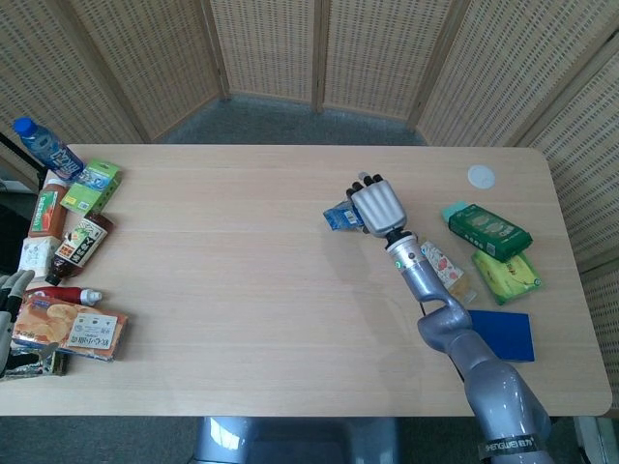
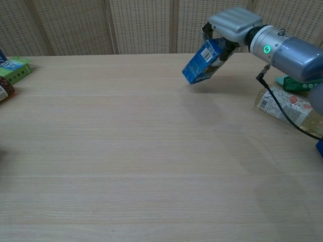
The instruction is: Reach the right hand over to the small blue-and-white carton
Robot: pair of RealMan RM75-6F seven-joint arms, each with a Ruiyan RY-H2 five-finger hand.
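Observation:
The small blue-and-white carton (image 2: 201,63) hangs tilted above the table, its lower end pointing left, clear of the wood. My right hand (image 2: 233,26) grips its upper end from above. From the head camera the carton (image 1: 339,216) sticks out to the left from under the right hand (image 1: 377,204), near the table's middle right. My left hand (image 1: 12,290) shows only as pale fingertips at the far left edge of the head view, beside the groceries; whether it is open I cannot make out.
Right of the arm lie a clear food pouch (image 1: 443,266), a green box (image 1: 488,230), a yellow-green packet (image 1: 506,274), a blue pad (image 1: 503,333) and a white lid (image 1: 481,176). Bottles, cartons and snack packs (image 1: 68,256) crowd the left edge.

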